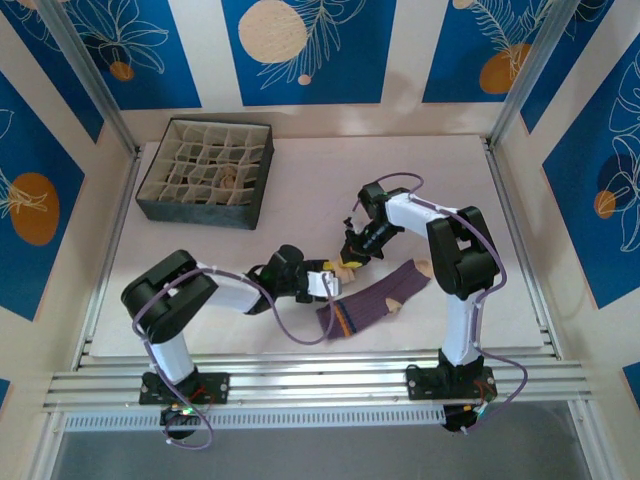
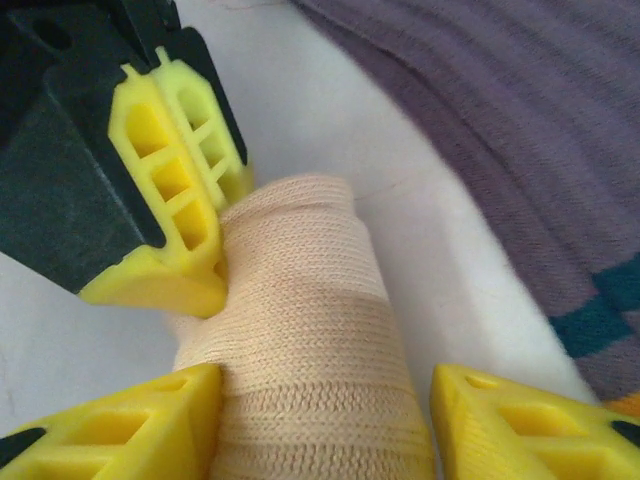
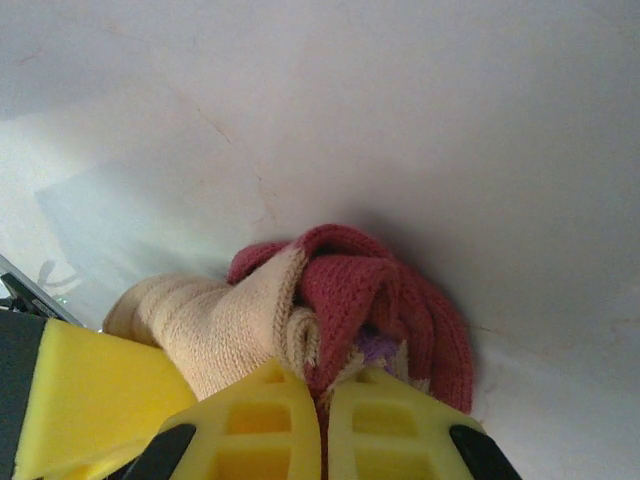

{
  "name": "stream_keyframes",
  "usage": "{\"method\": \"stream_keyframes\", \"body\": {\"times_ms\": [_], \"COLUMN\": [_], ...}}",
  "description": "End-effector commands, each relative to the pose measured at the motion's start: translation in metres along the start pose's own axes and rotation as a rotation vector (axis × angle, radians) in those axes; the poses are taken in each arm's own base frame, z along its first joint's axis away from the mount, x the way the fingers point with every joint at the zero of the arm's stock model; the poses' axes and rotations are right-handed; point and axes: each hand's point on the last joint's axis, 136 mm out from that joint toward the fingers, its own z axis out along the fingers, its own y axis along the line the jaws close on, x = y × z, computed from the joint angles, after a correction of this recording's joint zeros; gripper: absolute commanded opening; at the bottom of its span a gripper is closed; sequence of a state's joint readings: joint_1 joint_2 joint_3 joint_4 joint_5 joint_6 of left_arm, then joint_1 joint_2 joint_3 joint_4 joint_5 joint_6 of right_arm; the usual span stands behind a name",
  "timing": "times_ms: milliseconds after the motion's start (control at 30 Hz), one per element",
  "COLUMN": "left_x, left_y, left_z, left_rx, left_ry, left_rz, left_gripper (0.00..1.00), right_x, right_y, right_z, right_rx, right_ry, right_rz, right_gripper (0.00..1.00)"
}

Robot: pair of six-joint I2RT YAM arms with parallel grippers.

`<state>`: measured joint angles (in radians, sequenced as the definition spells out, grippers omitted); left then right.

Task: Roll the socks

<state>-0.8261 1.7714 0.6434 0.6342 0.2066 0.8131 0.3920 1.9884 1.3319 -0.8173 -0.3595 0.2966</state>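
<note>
right pincer (image 3: 322, 425) clamping shut on cream sock (image 3: 230, 330) at its red toe (image 3: 370, 290) | left pincer (image 2: 325, 430) standing half open, straddling it, not squeezing | purple sock (image 2: 520, 120) lying flat beside left pincer | handling: soft, light, likely springing loose; gripping across thick middle looking best

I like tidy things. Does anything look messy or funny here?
Nothing is spilled or broken. The cream sock is scrunched up, its red toe pinched in the right gripper. The purple sock lies slanted, not rolled.
</note>
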Motion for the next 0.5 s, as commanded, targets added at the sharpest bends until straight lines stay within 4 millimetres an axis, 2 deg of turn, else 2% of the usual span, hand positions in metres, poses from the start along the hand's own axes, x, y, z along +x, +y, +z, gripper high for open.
{"method": "stream_keyframes", "body": {"times_ms": [0,100,133,167,233,367,467], "left_x": [0.018,0.02,0.019,0.018,0.014,0.002,0.001], "left_y": [0.0,-0.005,-0.009,-0.013,-0.018,-0.013,-0.009], "left_z": [0.008,0.008,0.008,0.007,0.003,-0.007,-0.009], "left_rx": [-0.031,0.039,0.073,0.115,0.195,0.357,0.429], "left_ry": [0.09,0.123,0.127,0.13,0.124,0.087,0.067], "left_rz": [0.02,-0.007,-0.01,-0.018,-0.052,-0.228,-0.36], "left_gripper": [0.43,0.11,0.02,0.0,0.0,0.0,0.0], "right_x": [0.02,0.018,0.017,0.017,0.015,0.013,0.014], "right_y": [-0.019,-0.007,-0.003,0.001,0.008,0.015,0.019], "right_z": [0.009,0.0,-0.003,-0.009,-0.021,-0.054,-0.083], "right_rx": [0.046,-0.032,-0.058,-0.082,-0.104,-0.08,-0.047], "right_ry": [0.088,0.055,0.037,0.014,-0.049,-0.225,-0.38], "right_rz": [0.034,0.011,0.0,-0.018,-0.063,-0.174,-0.254], "right_gripper": [0.05,0.13,0.24,0.33,0.43,0.51,0.52]}}
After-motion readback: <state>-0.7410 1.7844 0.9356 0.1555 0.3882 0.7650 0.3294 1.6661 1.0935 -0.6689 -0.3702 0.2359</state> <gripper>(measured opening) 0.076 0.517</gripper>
